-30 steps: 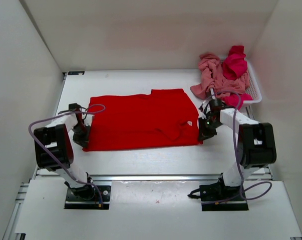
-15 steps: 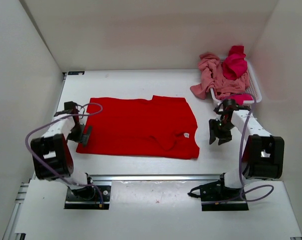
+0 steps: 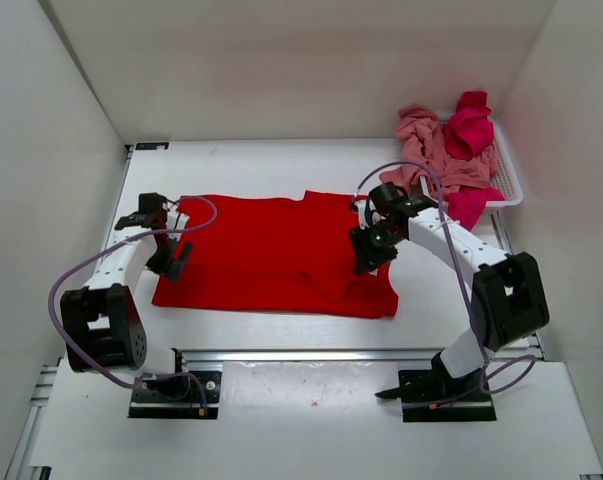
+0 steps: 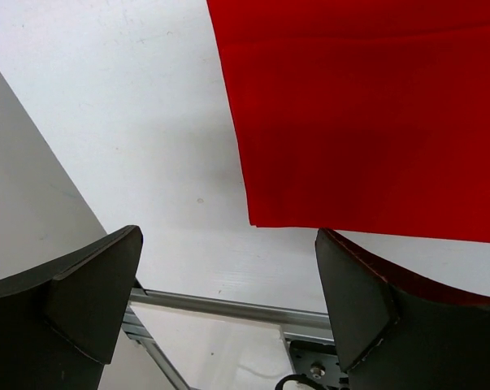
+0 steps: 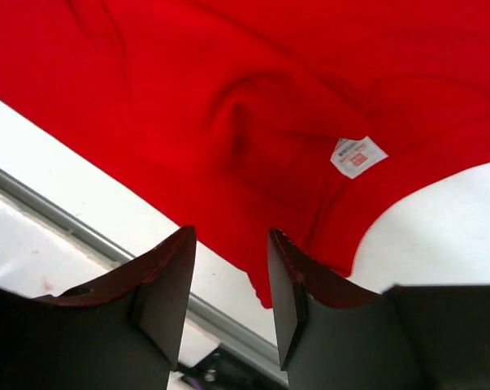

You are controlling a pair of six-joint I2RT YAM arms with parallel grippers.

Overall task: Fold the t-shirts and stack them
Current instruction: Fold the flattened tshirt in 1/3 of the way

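A bright red t-shirt (image 3: 281,255) lies spread flat on the white table, its white neck label (image 5: 358,156) showing near the right end. My left gripper (image 3: 171,257) hovers at the shirt's left edge, open wide with nothing between its fingers (image 4: 94,288); the shirt's near left corner (image 4: 257,219) lies just beyond them. My right gripper (image 3: 369,250) hangs over the shirt's right part, open part-way and empty. In the right wrist view the red cloth (image 5: 228,122) lies below its fingertips (image 5: 167,284). A salmon pink t-shirt (image 3: 431,150) and a crimson-magenta t-shirt (image 3: 469,125) lie crumpled in the basket.
A white mesh basket (image 3: 508,182) stands at the back right corner, with the pink shirt spilling over its left rim onto the table. White walls close in the left, back and right. A metal rail (image 3: 311,355) runs along the table's near edge.
Both grippers opened and let go of the red shirt's side edges. The right gripper swung out to the right, then back over the shirt's right part. The left gripper lifted slightly.
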